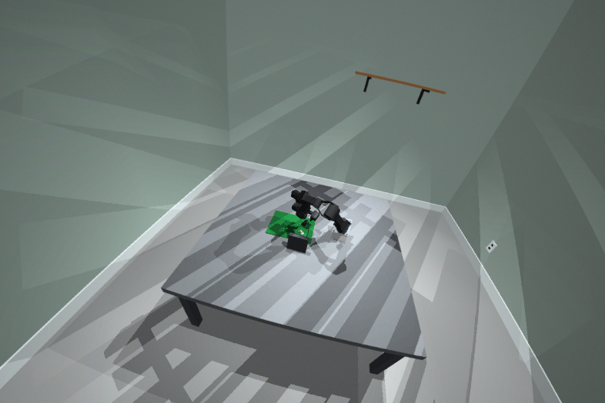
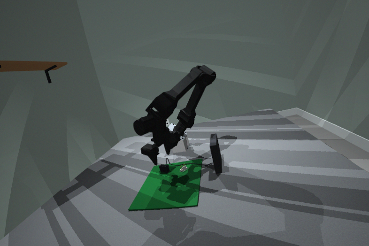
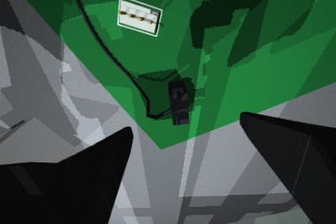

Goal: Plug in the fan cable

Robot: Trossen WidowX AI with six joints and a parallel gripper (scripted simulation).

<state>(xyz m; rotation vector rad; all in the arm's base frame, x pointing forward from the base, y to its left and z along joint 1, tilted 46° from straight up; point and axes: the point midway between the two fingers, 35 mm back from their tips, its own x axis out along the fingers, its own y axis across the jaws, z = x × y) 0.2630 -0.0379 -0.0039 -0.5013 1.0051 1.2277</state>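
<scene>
The black plug [image 1: 305, 222] [image 2: 164, 168] [image 3: 179, 104] stands on the green board [image 1: 277, 216] [image 2: 144, 198] [image 3: 267, 64], close to one corner and apart from the header. Its black cable [image 3: 113, 60] leaves the plug's side and bends past the header to the dark upright fan [image 1: 297, 242] [image 2: 215, 153]. The white four-pin header [image 1: 301, 232] [image 2: 182, 170] [image 3: 138, 18] shows its bare pins near the top of the wrist view. My gripper [image 2: 162, 158] [image 3: 185, 125] is open and empty above the plug's corner of the board. In the wrist view the plug appears between and beyond the fingertips.
The fan stands on the table [image 1: 284, 294] [image 2: 249, 220] just beyond the board's edge on the header's side. The pale arm base [image 2: 180, 148] [image 3: 32, 141] is near the plug's end of the board. A wooden wall shelf [image 1: 398, 81] [image 2: 25, 65] is far off.
</scene>
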